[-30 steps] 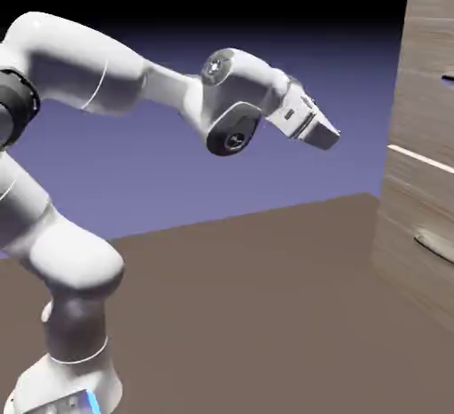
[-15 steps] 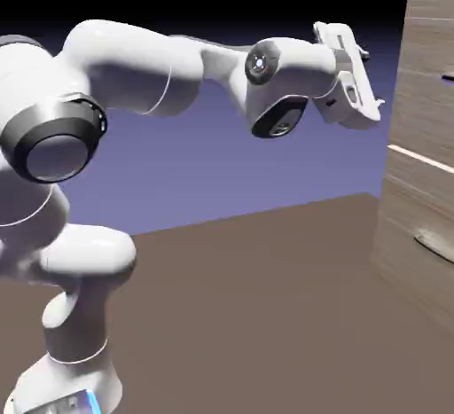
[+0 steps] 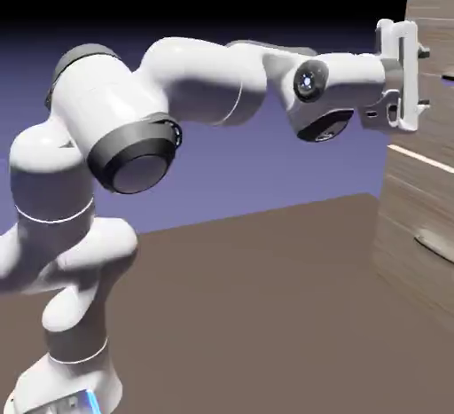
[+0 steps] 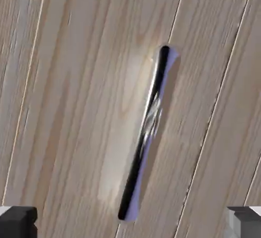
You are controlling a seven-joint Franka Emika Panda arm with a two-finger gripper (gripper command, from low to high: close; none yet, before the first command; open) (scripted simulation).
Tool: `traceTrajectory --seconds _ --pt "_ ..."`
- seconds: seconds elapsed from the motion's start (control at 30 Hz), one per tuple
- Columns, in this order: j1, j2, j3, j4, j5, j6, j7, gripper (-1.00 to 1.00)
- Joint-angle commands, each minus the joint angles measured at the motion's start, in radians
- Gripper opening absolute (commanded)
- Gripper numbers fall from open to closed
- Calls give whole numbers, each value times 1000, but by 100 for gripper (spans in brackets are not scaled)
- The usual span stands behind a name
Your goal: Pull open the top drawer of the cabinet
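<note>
- The top drawer [image 3: 437,137] is at the exterior view's right, around the handle [image 3: 448,79]; its front looks flush with the panel below.
- In the hand view, the handle is a slim bar, dark with a glossy silver patch midway and a violet-blue sheen down 1 side. It slants from upper right to lower left across pale wood grain.
- The gripper [image 3: 424,78] is just beside the handle, on the arm's side of it, with its 2 fingers pointing at the drawer, 1 above the other in the exterior view.
- The fingers [image 4: 18,222] are wide apart, with nothing clamped between them. In the hand view they show at the bottom edge, 1 to each side of the handle's line.
- The seam [image 3: 421,158], a pale line, runs below the handle.
- The lower drawer [image 3: 403,208] is farther below the handle and has a curved bar of its own.
- The cabinet [image 3: 433,0] rises above the handle and carries both drawers.
- The arm [image 3: 204,80] reaches toward the handle from the exterior view's left.
- The table [image 3: 257,315], plain brown, spreads well below the handle.
</note>
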Motion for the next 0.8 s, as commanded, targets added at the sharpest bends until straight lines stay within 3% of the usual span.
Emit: traceTrajectory --seconds 0.0,0.37,0.67,0.7,0.77 --pt "36 0 -33 18 5 10 14 0" --pt "431 4 -390 217 62 118 168 0" --pt "693 -73 -605 467 125 38 92 0" --pt "693 -73 -605 467 125 38 92 -100" --pt "658 -62 -576 431 115 51 102 -100"
